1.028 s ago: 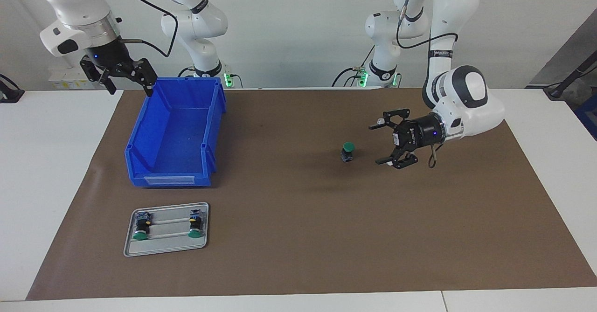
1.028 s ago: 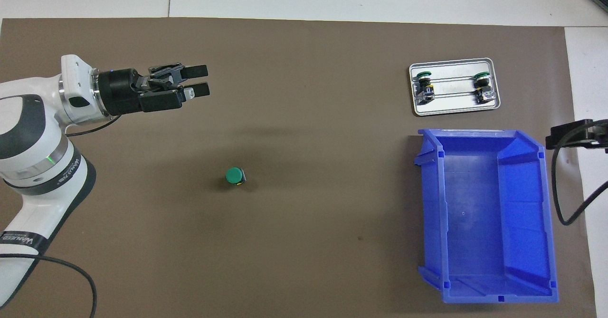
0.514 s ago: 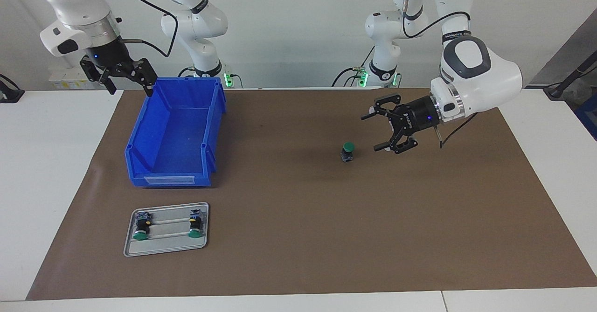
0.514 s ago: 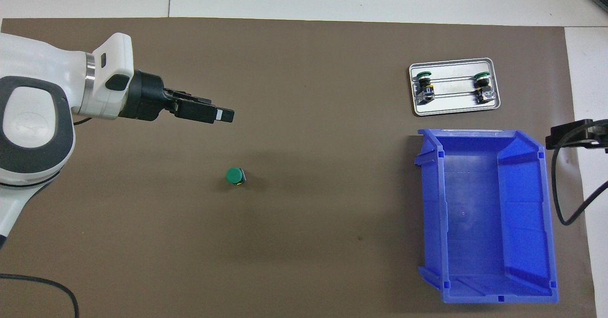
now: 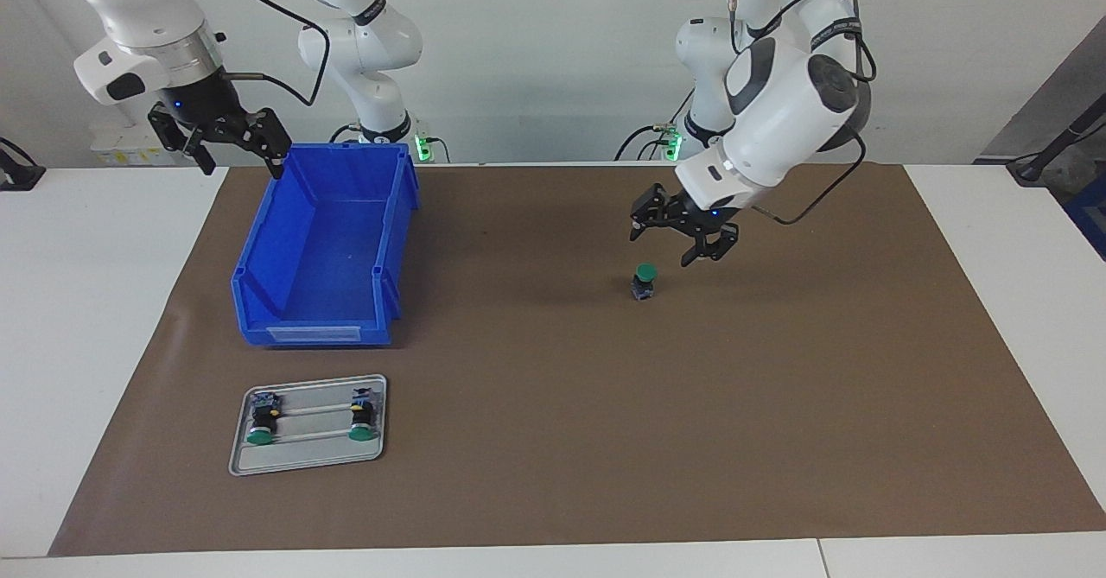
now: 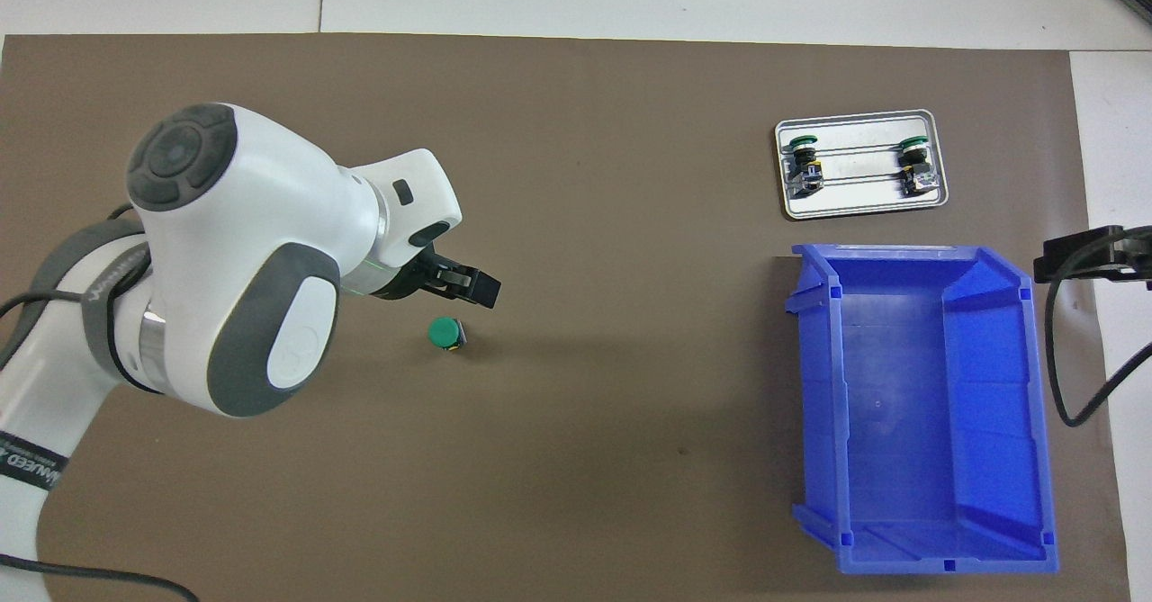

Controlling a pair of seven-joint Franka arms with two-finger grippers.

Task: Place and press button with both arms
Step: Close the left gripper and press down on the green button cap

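The mat [image 5: 553, 440] carries a blue bin [image 5: 324, 250] under the waiting right gripper [image 5: 220, 142], whose fingers are spread. A tray [image 5: 307, 457] holds two spare buttons. The left gripper [image 5: 683, 237], fingers wide, hangs over the button [image 5: 643, 282], which stands upright just below it, untouched.

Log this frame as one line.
left claw: open, above upright button, no contact | right claw: open, waiting by blue bin | two spare buttons on tray
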